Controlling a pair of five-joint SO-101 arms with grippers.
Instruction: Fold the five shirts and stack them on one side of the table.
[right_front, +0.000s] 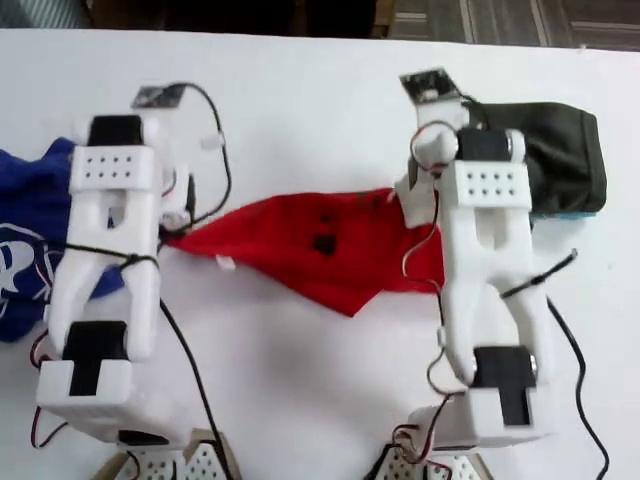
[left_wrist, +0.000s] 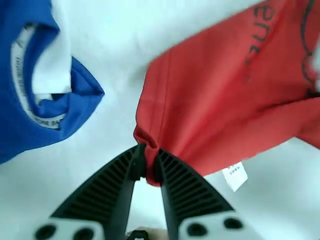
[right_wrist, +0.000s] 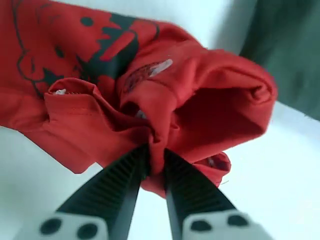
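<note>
Far left edge of white table (right_front: 300, 90): blue shirt (right_front: 25, 200), crumpled, neck opening with white collar lining facing up, partly under the left arm. Just beside it, not touching, left gripper (left_wrist: 149, 162): jaws closed down to a narrow slit, pinching a bunched corner of the red shirt (right_front: 300, 250). Small white label (left_wrist: 235, 176) hangs off the red hem near that pinch. Red shirt lies mid-table, stretched between the two arms, its near edge dropping to a point toward the arm bases, black print (right_wrist: 107, 42) showing on top. At its right end, right gripper (right_wrist: 155, 155): jaws likewise nearly together, clamped on a gathered fold of red cloth. Beyond it, far right: dark green shirt (right_front: 565, 150), a folded bundle lying flat, close to the red shirt's end.
</note>
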